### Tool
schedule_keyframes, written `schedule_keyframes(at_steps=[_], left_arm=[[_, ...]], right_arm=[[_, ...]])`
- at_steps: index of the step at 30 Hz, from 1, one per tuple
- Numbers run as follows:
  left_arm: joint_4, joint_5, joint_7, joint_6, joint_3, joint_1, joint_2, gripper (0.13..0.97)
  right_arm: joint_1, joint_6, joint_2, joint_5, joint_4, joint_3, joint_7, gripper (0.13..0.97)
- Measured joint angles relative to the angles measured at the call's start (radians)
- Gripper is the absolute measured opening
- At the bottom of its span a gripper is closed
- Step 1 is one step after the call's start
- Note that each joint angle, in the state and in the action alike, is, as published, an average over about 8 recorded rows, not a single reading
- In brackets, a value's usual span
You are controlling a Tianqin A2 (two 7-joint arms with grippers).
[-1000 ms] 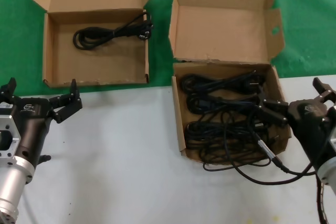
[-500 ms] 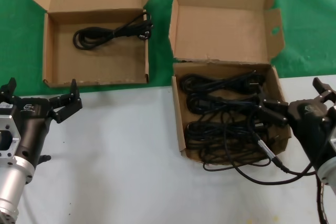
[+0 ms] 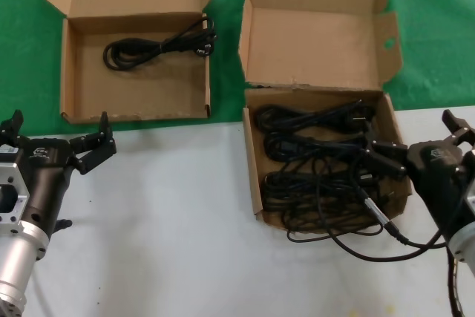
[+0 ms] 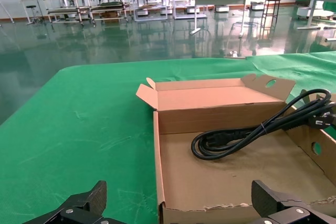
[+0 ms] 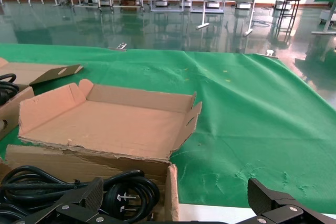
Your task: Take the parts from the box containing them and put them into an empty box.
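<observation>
Robotics lab: shiny floor, equipment racks (image 4: 86, 4) behind.

The table (image 3: 185, 220) is white in front, with a green cloth (image 3: 430, 27) behind. Two open cardboard boxes (image 3: 133, 72) (image 3: 326, 154) lie on it.

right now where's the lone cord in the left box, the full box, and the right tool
lone cord (image 3: 130, 53), head view, on its coiled loops
full box (image 3: 253, 176), head view, on its left wall
right tool (image 3: 419, 141), head view, midway between its open fingertips
</observation>
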Motion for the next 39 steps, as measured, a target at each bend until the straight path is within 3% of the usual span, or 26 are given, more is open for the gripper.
schedule_keyframes(at_steps=[39], left_arm=[[0.000, 0.000, 0.000, 0.000, 0.000, 0.000, 0.000, 0.966]], right_arm=[[0.000, 0.000, 0.000, 0.000, 0.000, 0.000, 0.000, 0.966]])
